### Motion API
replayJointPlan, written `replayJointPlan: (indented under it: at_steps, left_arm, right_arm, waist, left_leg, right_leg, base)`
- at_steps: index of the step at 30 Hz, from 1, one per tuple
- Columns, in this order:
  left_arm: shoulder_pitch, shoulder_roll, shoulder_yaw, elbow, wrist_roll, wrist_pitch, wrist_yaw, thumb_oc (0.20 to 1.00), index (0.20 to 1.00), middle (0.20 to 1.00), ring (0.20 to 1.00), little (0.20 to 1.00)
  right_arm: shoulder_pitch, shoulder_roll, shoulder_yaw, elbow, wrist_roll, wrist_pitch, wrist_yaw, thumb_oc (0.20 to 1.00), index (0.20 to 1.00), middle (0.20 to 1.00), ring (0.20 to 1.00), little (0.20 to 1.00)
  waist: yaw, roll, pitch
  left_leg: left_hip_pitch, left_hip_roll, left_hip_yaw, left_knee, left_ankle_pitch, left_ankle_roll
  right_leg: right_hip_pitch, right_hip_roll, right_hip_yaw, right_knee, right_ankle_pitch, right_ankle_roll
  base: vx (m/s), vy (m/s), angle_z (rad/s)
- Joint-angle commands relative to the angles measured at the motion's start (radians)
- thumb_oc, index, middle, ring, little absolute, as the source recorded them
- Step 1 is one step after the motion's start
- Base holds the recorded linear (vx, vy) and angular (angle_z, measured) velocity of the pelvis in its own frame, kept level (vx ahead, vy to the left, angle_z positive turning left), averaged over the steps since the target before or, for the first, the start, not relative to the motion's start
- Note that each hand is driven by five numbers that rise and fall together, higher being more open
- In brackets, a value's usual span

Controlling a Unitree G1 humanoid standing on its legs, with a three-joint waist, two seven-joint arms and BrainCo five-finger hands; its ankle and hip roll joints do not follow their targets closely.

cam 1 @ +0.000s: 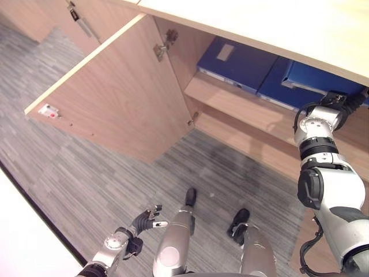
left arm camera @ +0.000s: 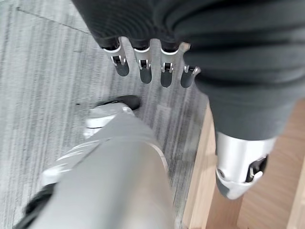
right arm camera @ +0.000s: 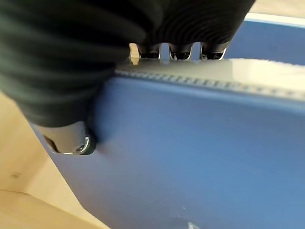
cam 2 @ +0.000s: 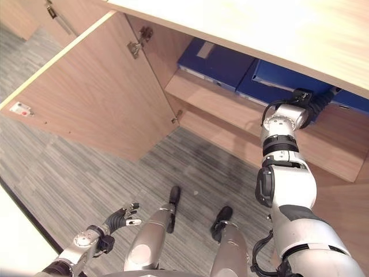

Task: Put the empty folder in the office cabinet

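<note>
A blue folder lies tilted on the upper shelf of the open wooden cabinet, partly on top of one of two other blue folders. My right hand reaches into the cabinet at that folder. In the right wrist view its fingers curl over the folder's white edge, and its thumb presses on the blue cover. Low at the lower left, my left hand hangs above the carpet with relaxed fingers, holding nothing.
The cabinet's left door stands swung wide open over the grey carpet. A lower shelf runs under the upper one. The pale cabinet top overhangs the folders.
</note>
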Motion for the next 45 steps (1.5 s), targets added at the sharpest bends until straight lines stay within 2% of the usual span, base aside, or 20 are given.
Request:
replayJointPlan:
  at_steps: [1,7,8,9,10,12,15,16,19,20,22,26,28,34,39,41,45]
  left_arm:
    - [-0.005,0.043,-0.033,-0.005,0.044,-0.021,0.005,1.0,1.0,1.0,1.0,1.0]
    - [-0.035,0.074,-0.032,-0.019,0.052,-0.023,0.007,1.0,1.0,1.0,1.0,1.0]
    - [-0.046,0.089,-0.023,-0.023,0.051,-0.025,0.013,1.0,1.0,1.0,1.0,1.0]
    - [-0.045,0.091,-0.022,-0.024,0.05,-0.025,0.012,1.0,1.0,1.0,1.0,1.0]
    - [-0.055,0.112,-0.005,-0.027,0.037,-0.03,0.026,1.0,1.0,1.0,1.0,1.0]
    - [-0.059,0.113,0.008,-0.017,0.014,-0.031,0.036,1.0,1.0,1.0,1.0,1.0]
    - [-0.072,0.12,-0.014,-0.024,0.011,-0.034,0.028,1.0,1.0,1.0,1.0,1.0]
    - [-0.076,0.117,-0.02,-0.021,0.012,-0.034,0.022,1.0,1.0,1.0,1.0,1.0]
    - [-0.087,0.119,-0.031,-0.009,0.022,-0.038,0.011,1.0,1.0,1.0,1.0,1.0]
    - [-0.083,0.118,-0.034,-0.006,0.028,-0.039,0.009,1.0,1.0,1.0,1.0,1.0]
    - [-0.064,0.116,-0.032,-0.024,0.03,-0.039,0.003,1.0,1.0,1.0,1.0,1.0]
    - [-0.026,0.12,-0.037,-0.087,0.019,-0.032,-0.018,1.0,1.0,1.0,1.0,1.0]
    - [0.003,0.13,-0.047,-0.141,0.004,-0.021,-0.037,1.0,1.0,1.0,1.0,1.0]
    - [0.021,0.133,-0.069,-0.195,-0.004,-0.002,-0.049,1.0,1.0,1.0,1.0,1.0]
    - [0.027,0.144,-0.091,-0.244,-0.01,0.005,-0.06,1.0,1.0,1.0,1.0,1.0]
    - [0.03,0.151,-0.098,-0.273,-0.023,0.008,-0.066,1.0,1.0,1.0,1.0,1.0]
    - [0.029,0.162,-0.108,-0.302,-0.033,0.015,-0.071,1.0,1.0,1.0,1.0,1.0]
  right_arm:
    - [-0.011,-0.057,0.034,-0.158,-0.078,-0.023,0.049,0.2,0.2,0.2,0.2,0.2]
    - [0.015,-0.048,0.033,-0.158,-0.081,-0.018,0.051,0.2,0.2,0.2,0.2,0.2]
    - [0.022,-0.032,0.033,-0.156,-0.084,-0.015,0.05,0.2,0.2,0.2,0.2,0.2]
    - [0.022,-0.03,0.032,-0.157,-0.085,-0.015,0.049,0.2,0.2,0.2,0.2,0.2]
    - [-0.002,-0.005,0.035,-0.157,-0.077,-0.009,0.054,0.2,0.2,0.2,0.2,0.2]
    - [-0.026,0.018,0.042,-0.137,-0.073,-0.001,0.055,0.2,0.2,0.2,0.2,0.2]
    - [-0.048,0.022,0.034,-0.118,-0.055,-0.003,0.062,0.2,0.2,0.2,0.2,0.2]
    - [-0.055,0.012,0.036,-0.117,-0.048,-0.004,0.065,0.2,0.2,0.2,0.2,0.2]
    - [-0.048,-0.02,0.045,-0.124,-0.048,-0.007,0.062,0.2,0.2,0.2,0.2,0.2]
    - [-0.046,-0.026,0.043,-0.12,-0.051,-0.003,0.065,0.2,0.2,0.2,0.2,0.2]
    - [-0.044,-0.048,0.036,-0.11,-0.048,0.002,0.068,0.2,0.2,0.2,0.2,0.2]
    - [-0.042,-0.083,0.035,-0.108,-0.053,0.003,0.068,0.2,0.2,0.2,0.2,0.2]
    - [-0.053,-0.103,0.047,-0.092,-0.06,0.016,0.069,0.2,0.2,0.2,0.2,0.2]
    - [-0.084,-0.122,0.063,-0.062,-0.066,0.029,0.068,0.2,0.2,0.2,0.2,0.2]
    - [-0.104,-0.125,0.067,-0.045,-0.058,0.037,0.074,0.2,0.2,0.2,0.2,0.2]
    - [-0.123,-0.137,0.077,-0.026,-0.061,0.043,0.075,0.2,0.2,0.2,0.2,0.2]
    - [-0.147,-0.15,0.097,-0.006,-0.066,0.051,0.073,0.2,0.2,0.2,0.2,0.2]
  waist:
    - [0.022,-0.027,-0.03]
    - [0.027,-0.063,-0.034]
    - [0.025,-0.075,-0.026]
    - [0.025,-0.078,-0.025]
    - [0.019,-0.079,-0.001]
    - [0.026,-0.072,0.011]
    - [0.018,-0.062,0.014]
    - [0.014,-0.056,0.014]
    - [0.003,-0.058,0.012]
    - [0.001,-0.057,0.012]
    - [0.007,-0.049,0.001]
    - [0.009,-0.022,-0.007]
    - [0.008,0.001,-0.009]
    - [-0.002,0.048,0.004]
    - [-0.008,0.078,0.012]
    - [-0.009,0.102,0.02]
    - [-0.009,0.119,0.027]
  left_leg:
    - [-0.007,-0.029,0.03,-0.017,0.069,-0.003]
    - [-0.026,-0.062,0.037,0.024,0.037,0.013]
    - [-0.021,-0.071,0.035,0.036,0.017,0.023]
    - [-0.022,-0.073,0.036,0.038,0.015,0.025]
    - [-0.017,-0.07,0.039,0.057,0.0,0.039]
    - [-0.015,-0.05,0.051,0.062,-0.011,0.058]
    - [0.003,-0.056,0.029,0.043,-0.026,0.052]
    - [0.019,-0.053,0.028,0.033,-0.039,0.038]
    - [0.019,-0.066,0.021,0.052,-0.059,0.021]
    - [0.01,-0.074,0.023,0.058,-0.052,0.022]
    - [0.009,-0.08,0.028,0.068,-0.065,0.02]
    - [0.012,-0.08,0.03,0.072,-0.063,0.021]
    - [0.014,-0.079,0.03,0.092,-0.084,0.02]
    - [-0.001,-0.062,0.03,0.138,-0.099,0.013]
    - [-0.013,-0.05,0.032,0.157,-0.102,0.008]
    - [-0.027,-0.044,0.03,0.174,-0.102,0.005]
    - [-0.047,-0.037,0.027,0.204,-0.109,0.003]
  right_leg:
    - [0.205,0.002,0.017,-0.069,-0.123,0.117]
    - [0.233,-0.036,0.003,-0.068,-0.107,0.152]
    - [0.225,-0.045,0.006,-0.023,-0.079,0.178]
    - [0.222,-0.048,0.007,-0.018,-0.08,0.181]
    - [0.169,-0.067,0.012,0.081,-0.013,0.221]
    - [0.129,-0.071,-0.004,0.158,0.026,0.254]
    - [0.105,-0.078,0.026,0.01,0.019,0.221]
    - [0.088,-0.097,0.056,-0.096,0.057,0.211]
    - [0.103,-0.121,0.111,-0.221,0.096,0.218]
    - [0.108,-0.125,0.112,-0.24,0.129,0.214]
    - [0.128,-0.126,0.108,-0.26,0.143,0.224]
    - [0.127,-0.129,0.105,-0.26,0.153,0.225]
    - [0.123,-0.129,0.102,-0.242,0.132,0.223]
    - [0.085,-0.121,0.115,-0.179,0.089,0.205]
    - [0.058,-0.113,0.126,-0.138,0.062,0.195]
    - [0.03,-0.108,0.132,-0.1,0.042,0.187]
    - [0.0,-0.102,0.133,-0.053,0.016,0.177]
  base:
    - [0.14,0.15,-0.24]
    - [0.12,0.099,0.08]
    - [0.07,0.048,0.24]
    - [0.07,0.119,0.24]
    - [0.01,0.117,0.15]
    - [0.04,0.075,-0.15]
    - [0.08,-0.046,-0.18]
    - [0.13,-0.101,-0.26]
    - [0.1,-0.128,-0.29]
    - [0.03,-0.109,-0.09]
    - [0.04,-0.06,-0.04]
    - [0.01,-0.03,0.0]
    - [0.04,-0.066,0.03]
    - [0.01,-0.069,-0.02]
    - [0.01,-0.055,-0.06]
    - [0.01,-0.068,-0.04]
    - [0.0,-0.063,0.02]
